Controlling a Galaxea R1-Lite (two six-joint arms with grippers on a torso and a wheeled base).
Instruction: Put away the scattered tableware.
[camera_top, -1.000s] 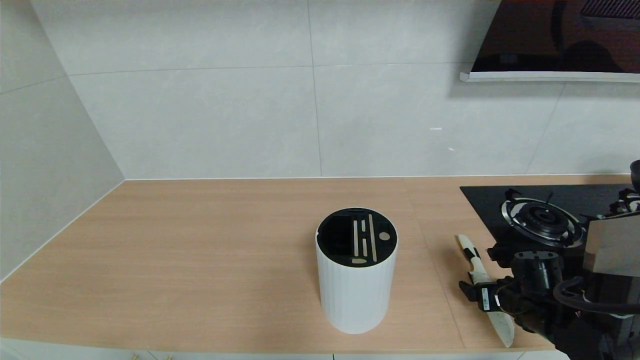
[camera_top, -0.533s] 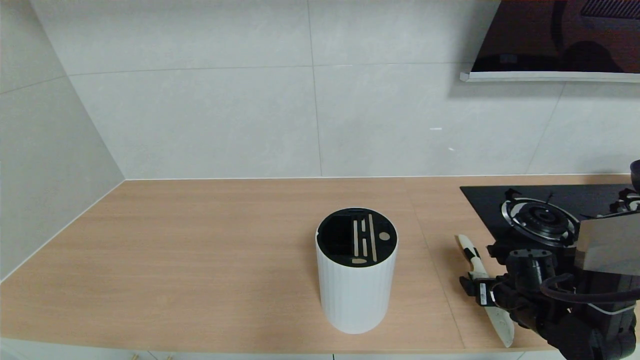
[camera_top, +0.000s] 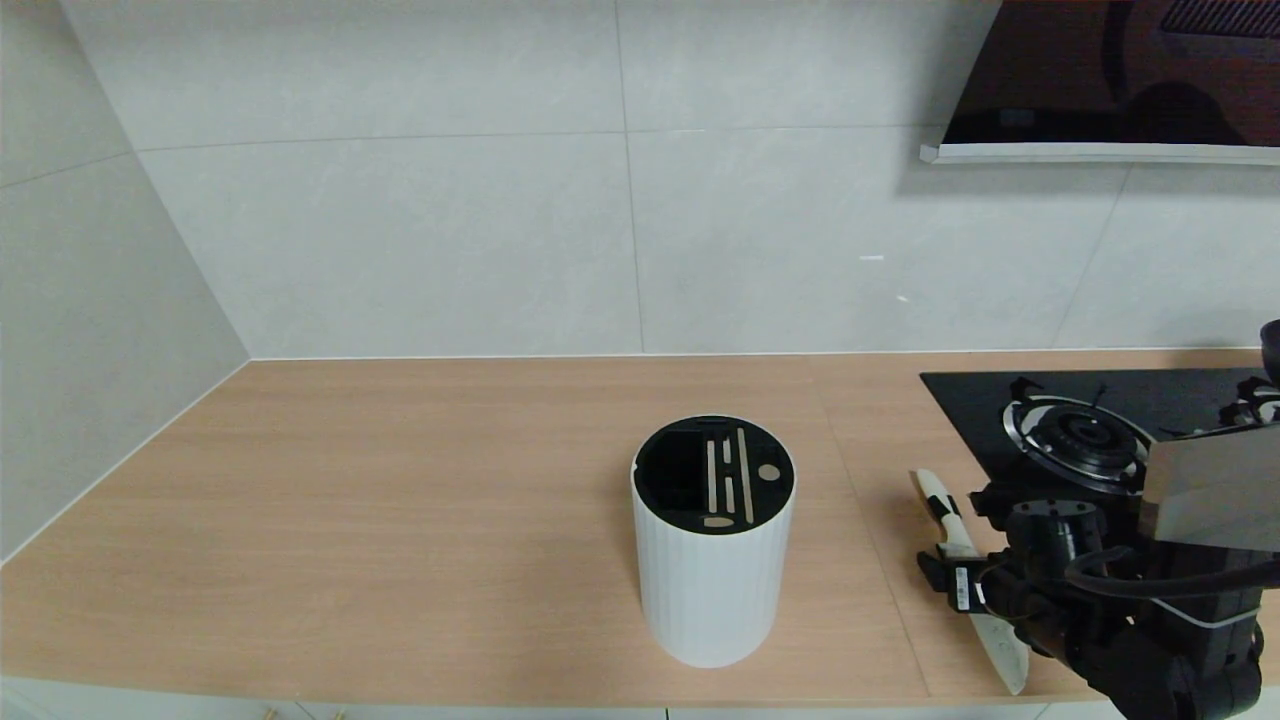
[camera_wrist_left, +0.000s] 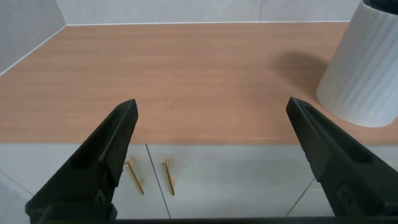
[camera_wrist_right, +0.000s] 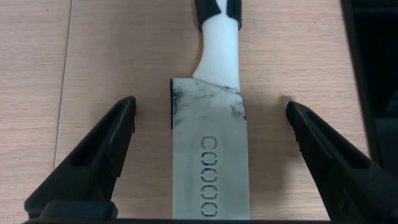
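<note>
- My right gripper hangs spread wide over the knife, one finger on either side of the blade.
- The knife lies flat on the bench between the white knife block and the gas stove, handle toward the wall, tip toward the front edge.
- My right wrist view shows a row of holes along the blade.
- My left gripper, also open, hangs over the bench's front edge.

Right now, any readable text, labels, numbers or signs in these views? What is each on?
No text here can be quoted.
Knife blade: a row of oval outlines, which looks like a pattern and not letters.
White sticker on the right gripper: print too small to read.
White holder: no print seen.
</note>
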